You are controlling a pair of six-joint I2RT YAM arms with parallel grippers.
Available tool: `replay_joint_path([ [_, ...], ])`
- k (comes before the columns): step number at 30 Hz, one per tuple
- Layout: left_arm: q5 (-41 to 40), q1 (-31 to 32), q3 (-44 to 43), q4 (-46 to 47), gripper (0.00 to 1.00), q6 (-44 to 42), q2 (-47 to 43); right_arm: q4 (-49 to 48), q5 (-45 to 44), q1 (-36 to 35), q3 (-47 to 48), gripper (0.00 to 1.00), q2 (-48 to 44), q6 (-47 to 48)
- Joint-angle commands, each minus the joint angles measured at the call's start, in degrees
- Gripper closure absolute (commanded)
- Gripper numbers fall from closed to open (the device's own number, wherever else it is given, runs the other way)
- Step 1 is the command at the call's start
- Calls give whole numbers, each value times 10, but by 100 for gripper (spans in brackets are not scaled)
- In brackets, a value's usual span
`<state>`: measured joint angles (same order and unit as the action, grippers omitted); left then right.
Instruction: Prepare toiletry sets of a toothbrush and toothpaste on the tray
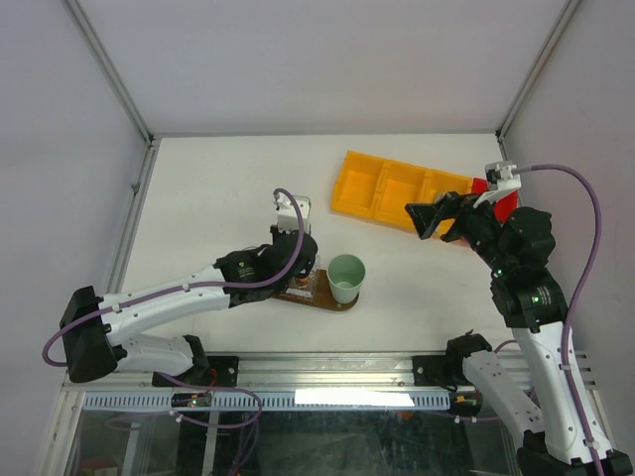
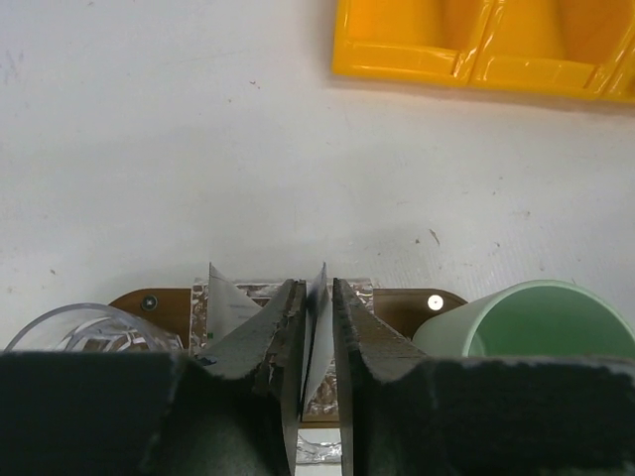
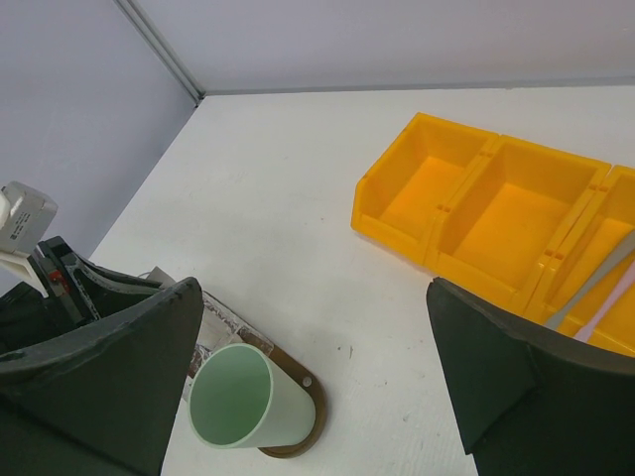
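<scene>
The dark brown tray [image 1: 327, 300] lies near the table's front, with a mint-green cup [image 1: 346, 278] standing on its right end. My left gripper [image 1: 301, 270] is low over the tray's middle. In the left wrist view it [image 2: 316, 290] is shut on a small white tube [image 2: 319, 337] held upright. A second white tube [image 2: 226, 303] stands just to its left on foil. A clear glass [image 2: 74, 329] is at the tray's left end. My right gripper [image 1: 427, 218] is open and empty, raised near the yellow bin [image 1: 397, 188]. Thin grey and pink brushes [image 3: 602, 288] lie in the bin's right compartment.
The yellow bin's two nearer compartments [image 3: 476, 213] look empty. A red object [image 1: 504, 203] sits behind my right wrist. Metal frame posts and white walls bound the table at the back and sides.
</scene>
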<state>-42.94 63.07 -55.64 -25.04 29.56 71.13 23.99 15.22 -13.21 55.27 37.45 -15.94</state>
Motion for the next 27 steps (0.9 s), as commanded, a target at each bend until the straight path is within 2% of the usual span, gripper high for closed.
replay_joint_path([
  [1,0,7,-1,24,80,1,-15,-28,-5,4,3,1,-5,7],
  [7,6,7,-15,14,75,-1,-10,-31,0,3,0,1,-4,4],
  [16,8,8,-47,-14,53,-4,-10,-30,3,4,-5,1,-5,2],
  [27,23,9,-104,-44,43,-21,-31,-35,10,4,-7,1,-1,-2],
])
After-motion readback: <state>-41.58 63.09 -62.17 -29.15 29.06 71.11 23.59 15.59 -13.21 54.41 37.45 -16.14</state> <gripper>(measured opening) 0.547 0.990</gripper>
